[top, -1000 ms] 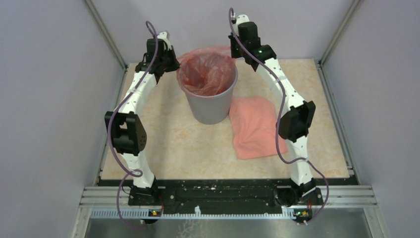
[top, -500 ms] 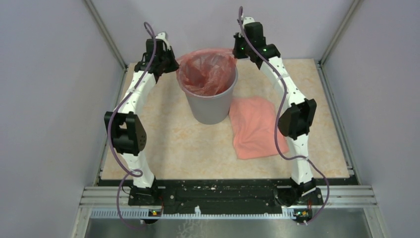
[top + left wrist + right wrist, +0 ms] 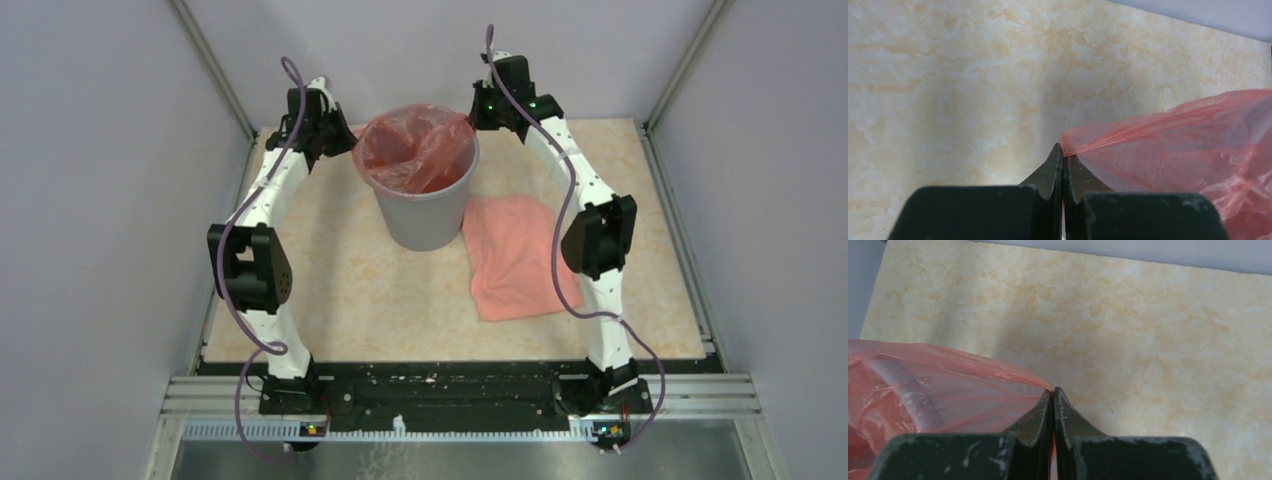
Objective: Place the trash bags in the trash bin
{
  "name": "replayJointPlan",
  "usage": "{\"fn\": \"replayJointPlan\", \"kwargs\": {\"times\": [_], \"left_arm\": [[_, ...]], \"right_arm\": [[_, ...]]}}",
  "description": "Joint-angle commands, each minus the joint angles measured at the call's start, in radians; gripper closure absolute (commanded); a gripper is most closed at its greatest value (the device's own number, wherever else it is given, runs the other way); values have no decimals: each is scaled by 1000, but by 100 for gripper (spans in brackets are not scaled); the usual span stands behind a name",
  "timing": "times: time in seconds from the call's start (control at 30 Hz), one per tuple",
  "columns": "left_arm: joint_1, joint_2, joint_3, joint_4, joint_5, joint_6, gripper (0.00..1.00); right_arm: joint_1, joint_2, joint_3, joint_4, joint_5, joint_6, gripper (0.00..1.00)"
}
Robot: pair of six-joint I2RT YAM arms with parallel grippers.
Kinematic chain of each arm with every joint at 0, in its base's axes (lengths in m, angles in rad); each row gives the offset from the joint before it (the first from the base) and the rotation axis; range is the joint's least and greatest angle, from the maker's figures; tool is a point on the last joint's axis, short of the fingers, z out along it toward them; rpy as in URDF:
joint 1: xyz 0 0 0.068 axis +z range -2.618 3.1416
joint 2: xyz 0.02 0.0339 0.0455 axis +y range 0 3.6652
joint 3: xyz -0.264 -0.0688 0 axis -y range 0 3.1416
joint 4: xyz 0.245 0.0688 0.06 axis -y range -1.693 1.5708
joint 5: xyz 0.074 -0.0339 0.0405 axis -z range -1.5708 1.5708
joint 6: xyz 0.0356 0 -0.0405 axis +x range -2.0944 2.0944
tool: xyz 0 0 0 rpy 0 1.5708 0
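grey trash bin [image 3: 425,222] holding red trash bag [image 3: 415,150], second bag [image 3: 515,258] flat beside it

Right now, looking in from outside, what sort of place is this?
Probably a robotics test booth: plain grey panel walls enclose a marbled beige tabletop, with a white jointed left arm and matching right arm bolted at its near edge.

This looks like a robot lab. The white left arm [image 3: 262,195] and right arm [image 3: 575,170] are bolted to a metal rail [image 3: 720,390] at the near edge of a small table [image 3: 380,300]. Plain grey walls [image 3: 100,200] and metal bars [image 3: 210,70] box it in.
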Motion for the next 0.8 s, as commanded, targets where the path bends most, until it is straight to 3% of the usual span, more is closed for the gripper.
{"fn": "replayJointPlan", "kwargs": {"times": [0.0,0.1,0.33,0.53,0.77], "left_arm": [[1,-88,-74,72,64,-20,100],[1,-124,-138,112,85,-27,100],[-6,-172,-211,137,131,-40,100],[-14,-223,-278,159,127,-37,100],[-18,-259,-334,170,129,-35,100]], "right_arm": [[-7,-116,-8,-3,25,27,100],[-7,-154,-31,-8,36,29,99],[-7,-247,-51,-37,48,35,73],[7,-341,-107,-99,51,42,59],[95,-530,-334,-61,106,50,55]]}}
